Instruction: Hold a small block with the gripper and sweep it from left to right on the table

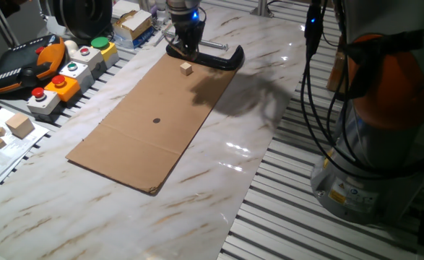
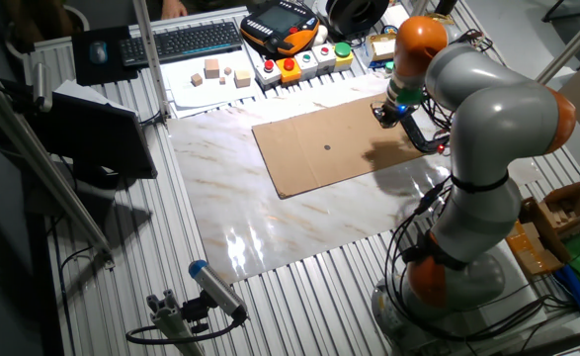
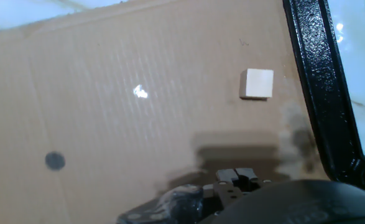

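Note:
The small block (image 1: 187,68) is a tiny light-tan cube that lies alone on the brown cardboard sheet (image 1: 150,126), near its far end. In the hand view the block (image 3: 257,83) sits ahead and to the right of the fingertips (image 3: 227,178), clearly apart from them. My gripper (image 1: 183,49) hovers near the block, high above the sheet, with its jaws together and nothing between them. It also shows in the other fixed view (image 2: 387,111), where the block is hidden. The marble table (image 1: 269,144) lies under the sheet.
A black curved bar (image 1: 215,58) lies next to the gripper at the cardboard's far corner; it also shows in the hand view (image 3: 319,93). Button boxes (image 1: 71,72) and larger wooden cubes (image 1: 18,125) stand at the left. A black dot (image 1: 156,120) marks the cardboard.

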`<state>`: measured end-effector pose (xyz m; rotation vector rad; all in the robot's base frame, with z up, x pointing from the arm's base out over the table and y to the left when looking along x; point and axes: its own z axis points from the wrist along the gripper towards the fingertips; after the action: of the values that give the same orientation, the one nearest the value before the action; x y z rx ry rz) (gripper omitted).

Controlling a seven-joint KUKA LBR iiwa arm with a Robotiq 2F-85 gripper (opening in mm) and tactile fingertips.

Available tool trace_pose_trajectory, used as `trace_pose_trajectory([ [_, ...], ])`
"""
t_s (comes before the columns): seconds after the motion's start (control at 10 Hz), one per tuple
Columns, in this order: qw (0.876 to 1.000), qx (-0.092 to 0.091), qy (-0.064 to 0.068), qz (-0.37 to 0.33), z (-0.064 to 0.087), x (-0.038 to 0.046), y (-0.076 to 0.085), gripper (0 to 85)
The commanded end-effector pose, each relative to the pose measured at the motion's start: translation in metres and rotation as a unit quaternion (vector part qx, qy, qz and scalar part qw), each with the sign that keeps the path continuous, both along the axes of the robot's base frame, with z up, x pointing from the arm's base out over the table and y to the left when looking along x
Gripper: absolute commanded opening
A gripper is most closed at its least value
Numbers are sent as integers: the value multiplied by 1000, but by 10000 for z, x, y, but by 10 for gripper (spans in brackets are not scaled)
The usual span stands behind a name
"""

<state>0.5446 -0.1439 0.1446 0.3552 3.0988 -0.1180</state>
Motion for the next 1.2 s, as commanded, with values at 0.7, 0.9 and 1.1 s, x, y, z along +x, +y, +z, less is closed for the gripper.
trace_pose_trajectory([
  [0.7, 999, 31, -2, -27, -69, 76, 42, 7],
  [0.9, 999, 40, -3, -26, -109, 18, -36, 7],
  [1.1, 999, 43, -3, -26, -128, 17, -44, 7],
])
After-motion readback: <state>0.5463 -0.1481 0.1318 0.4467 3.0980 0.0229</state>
